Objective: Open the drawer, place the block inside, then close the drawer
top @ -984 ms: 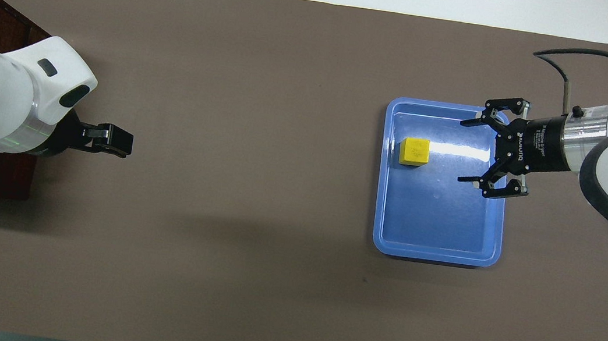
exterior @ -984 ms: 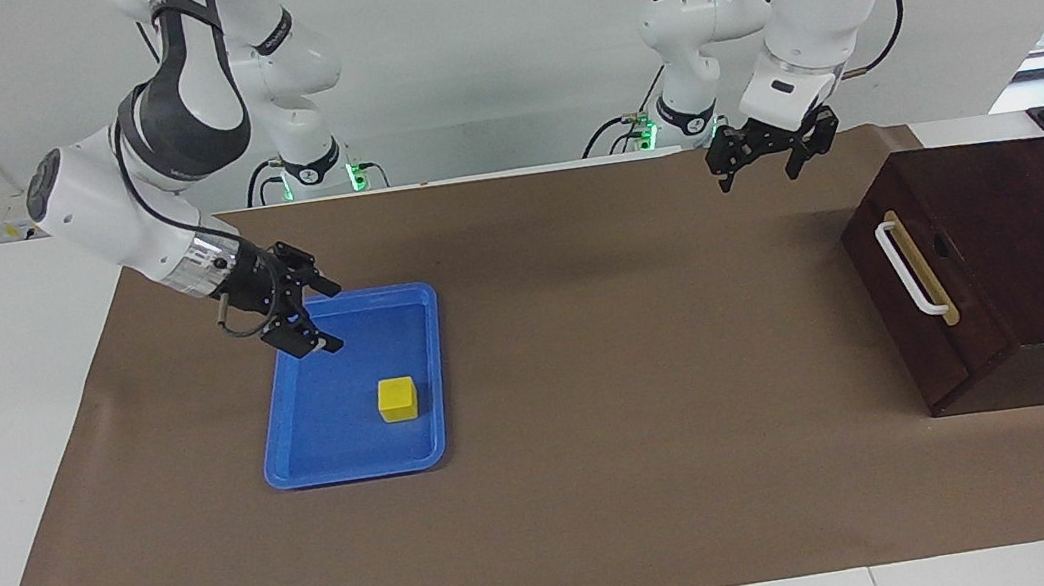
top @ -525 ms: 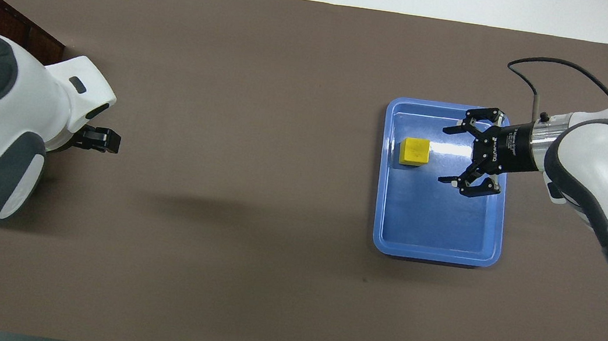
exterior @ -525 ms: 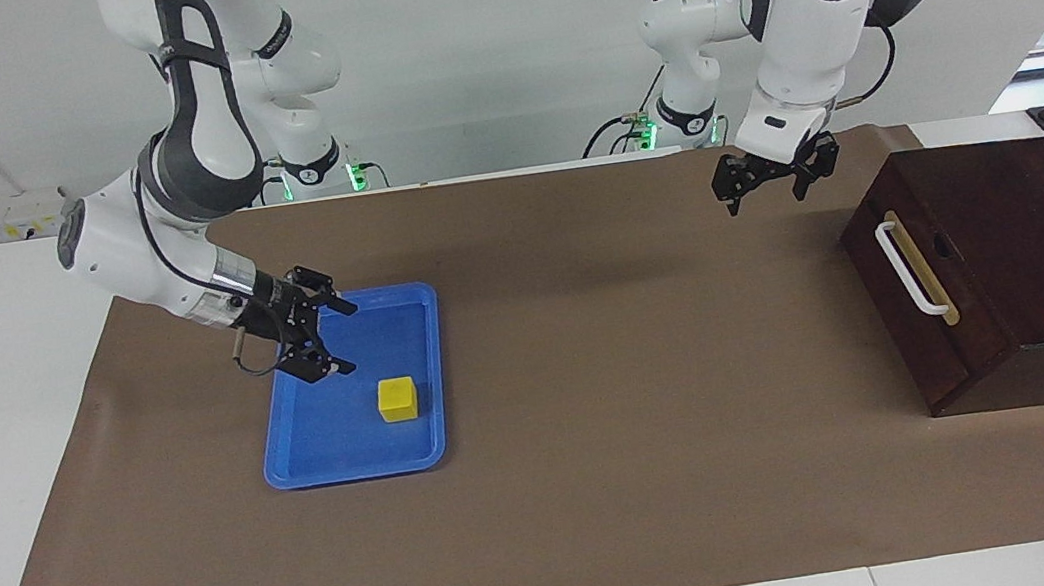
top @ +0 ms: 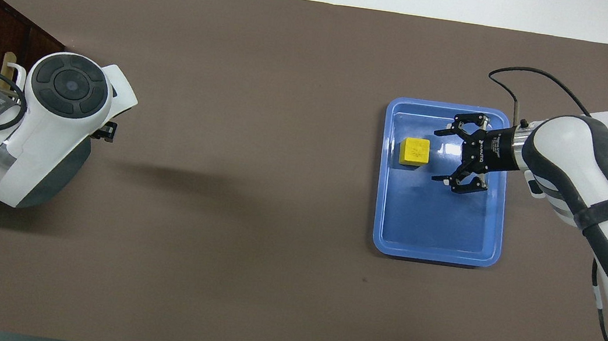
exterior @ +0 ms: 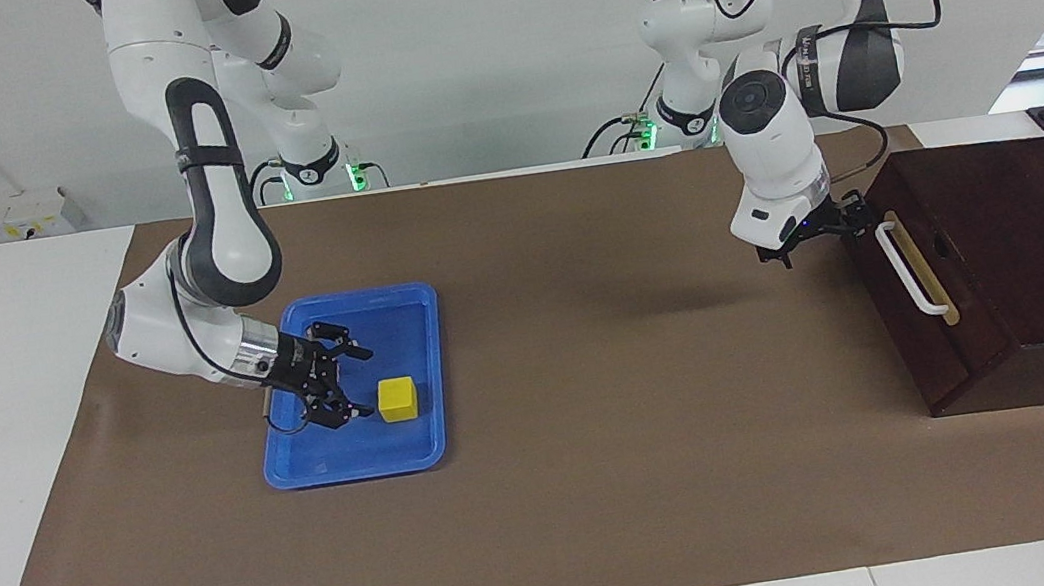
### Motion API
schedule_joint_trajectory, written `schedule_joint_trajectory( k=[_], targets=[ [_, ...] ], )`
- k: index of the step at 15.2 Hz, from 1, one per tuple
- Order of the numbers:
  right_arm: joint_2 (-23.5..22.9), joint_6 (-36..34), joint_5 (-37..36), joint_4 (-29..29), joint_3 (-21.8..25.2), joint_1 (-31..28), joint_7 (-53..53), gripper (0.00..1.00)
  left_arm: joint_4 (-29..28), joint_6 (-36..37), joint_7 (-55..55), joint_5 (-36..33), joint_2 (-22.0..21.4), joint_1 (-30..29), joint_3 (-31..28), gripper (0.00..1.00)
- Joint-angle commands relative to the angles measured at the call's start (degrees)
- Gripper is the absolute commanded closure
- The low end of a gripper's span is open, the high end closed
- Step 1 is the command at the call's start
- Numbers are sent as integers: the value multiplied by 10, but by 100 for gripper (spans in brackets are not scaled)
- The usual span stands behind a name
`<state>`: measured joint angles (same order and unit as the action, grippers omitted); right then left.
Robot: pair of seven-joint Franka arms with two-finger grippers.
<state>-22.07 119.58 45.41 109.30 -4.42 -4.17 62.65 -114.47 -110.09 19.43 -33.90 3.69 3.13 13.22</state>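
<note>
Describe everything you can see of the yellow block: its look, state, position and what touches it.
The block is a small, bright yellow cube with smooth, plain faces. It sits flat and upright on the floor of the blue tray, toward the tray's edge that faces the drawer's end of the table. Only the tray touches it. The right pincer is open just beside it, not yet around it.

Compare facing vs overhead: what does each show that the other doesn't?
Clearer in facing: the drawer front with its white handle, shut, and the left gripper beside that handle; only there: both arm bases. Clearer in overhead: the open right gripper lined up with the block, its two fingers clearly spread. Both: the block in the blue tray, not yet gripped.
</note>
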Motion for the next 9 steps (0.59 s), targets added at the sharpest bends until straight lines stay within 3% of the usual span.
schedule_joint_trajectory(
  k=[1, 9],
  targets=[
    [-14, 3, 20, -15, -3, -7, -21, 0, -5, -38, 7, -16, 4, -25, -4, 0],
    [-26, 17, 30, -27, -3, 6, -23, 0, -16, -115, 7, -44, 38, -88, -5, 0]
  ],
)
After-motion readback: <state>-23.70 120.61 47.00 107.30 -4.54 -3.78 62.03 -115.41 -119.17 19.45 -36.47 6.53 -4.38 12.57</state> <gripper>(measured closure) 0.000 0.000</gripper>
